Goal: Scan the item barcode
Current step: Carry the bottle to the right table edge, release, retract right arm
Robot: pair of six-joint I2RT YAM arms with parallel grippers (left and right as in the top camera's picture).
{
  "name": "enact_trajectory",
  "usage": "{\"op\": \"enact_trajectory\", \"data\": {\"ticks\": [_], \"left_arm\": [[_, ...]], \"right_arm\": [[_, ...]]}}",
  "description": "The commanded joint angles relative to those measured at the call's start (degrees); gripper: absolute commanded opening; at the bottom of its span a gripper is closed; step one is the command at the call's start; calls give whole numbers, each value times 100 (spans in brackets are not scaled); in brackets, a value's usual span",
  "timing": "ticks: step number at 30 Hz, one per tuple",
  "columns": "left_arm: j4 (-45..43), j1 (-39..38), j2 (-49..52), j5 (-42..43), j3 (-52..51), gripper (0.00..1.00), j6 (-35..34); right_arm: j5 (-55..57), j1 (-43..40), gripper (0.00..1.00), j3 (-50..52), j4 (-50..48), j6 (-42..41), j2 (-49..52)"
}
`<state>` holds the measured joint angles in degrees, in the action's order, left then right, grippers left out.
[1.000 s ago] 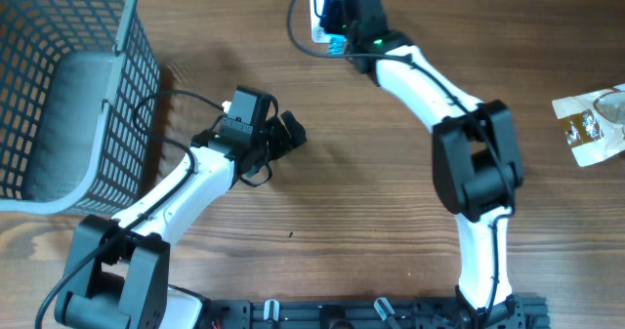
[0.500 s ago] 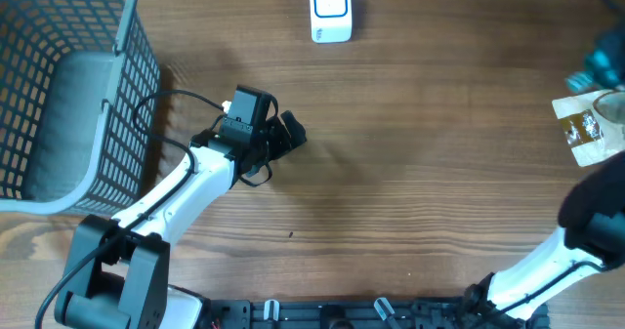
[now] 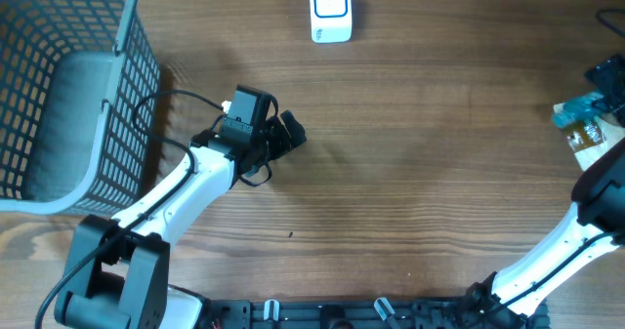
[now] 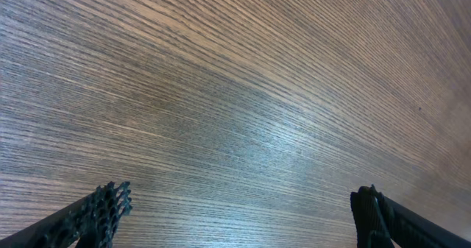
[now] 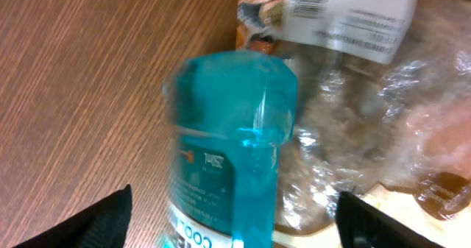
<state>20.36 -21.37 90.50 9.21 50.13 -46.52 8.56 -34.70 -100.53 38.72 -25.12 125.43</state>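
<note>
Tabletop [image 5: 73, 79], bottle [image 5: 229, 130] between right gripper [image 5: 235, 217]

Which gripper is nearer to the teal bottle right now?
Right. The right gripper straddles the teal bottle at the right edge of the table, fingers either side of it. The left gripper hangs open far to the left, toward the basket.

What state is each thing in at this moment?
left tool: open, empty.
right tool: open, fingers either side of the bottle, clear of it.
teal bottle: capped, ungripped, against the packet; blurred.
clear packet: lying flat, crinkled.
barcode scanner: alone, nothing in front of it.
grey basket: upright.
</note>
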Motion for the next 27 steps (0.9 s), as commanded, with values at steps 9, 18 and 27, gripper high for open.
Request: {"op": "enact_trajectory", "data": {"ticks": [9,18,27], "left_arm": [[-13,28,-87,-98,-20,100,114],[-13,28,-87,-96,-20,100,114],[-13,28,-87,-96,-20,100,114]], "right_arm": [[-1700,17,100,-48,798,92,-2234],[-2402,256,100,640,3156,638,-5801],[-3154,310,100,2223,4677,-81,-7552]]}}
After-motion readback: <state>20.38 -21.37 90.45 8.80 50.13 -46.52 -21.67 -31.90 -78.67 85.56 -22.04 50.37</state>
